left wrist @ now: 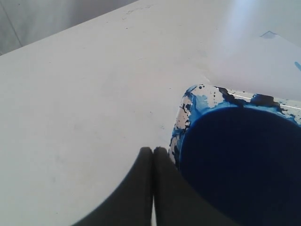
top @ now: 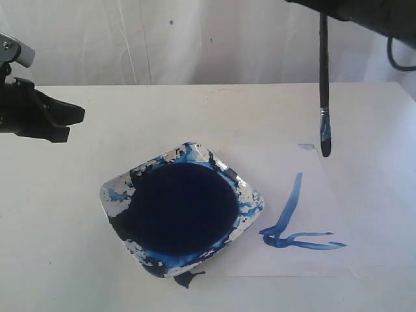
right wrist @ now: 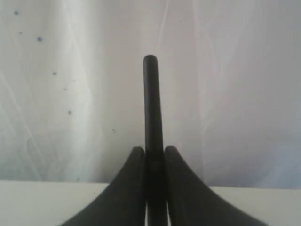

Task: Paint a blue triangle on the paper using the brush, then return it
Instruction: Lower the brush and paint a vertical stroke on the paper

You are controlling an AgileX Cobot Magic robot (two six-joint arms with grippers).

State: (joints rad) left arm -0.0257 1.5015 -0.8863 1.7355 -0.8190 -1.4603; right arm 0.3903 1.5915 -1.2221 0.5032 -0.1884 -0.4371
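Observation:
The black-handled brush (top: 324,71) hangs upright over the far edge of the paper (top: 325,201), with its blue tip (top: 325,140) lifted off the sheet. My right gripper (top: 323,9) is shut on the handle at the top of the exterior view. In the right wrist view the handle (right wrist: 151,103) stands between the fingers of that gripper (right wrist: 151,153). On the paper the blue triangle (top: 290,207) shows as one long slanted stroke and a shorter flat stroke, meeting at a corner. My left gripper (top: 65,123) hovers shut and empty at the left.
A square paint dish (top: 250,195) with a dark navy pool lies at the table's middle, overlapping the paper's left side. A small blue blot (top: 187,278) marks the table in front of it. The left gripper (left wrist: 153,151) is well above the table, away from the dish rim (left wrist: 188,108). A white cloth backs the table.

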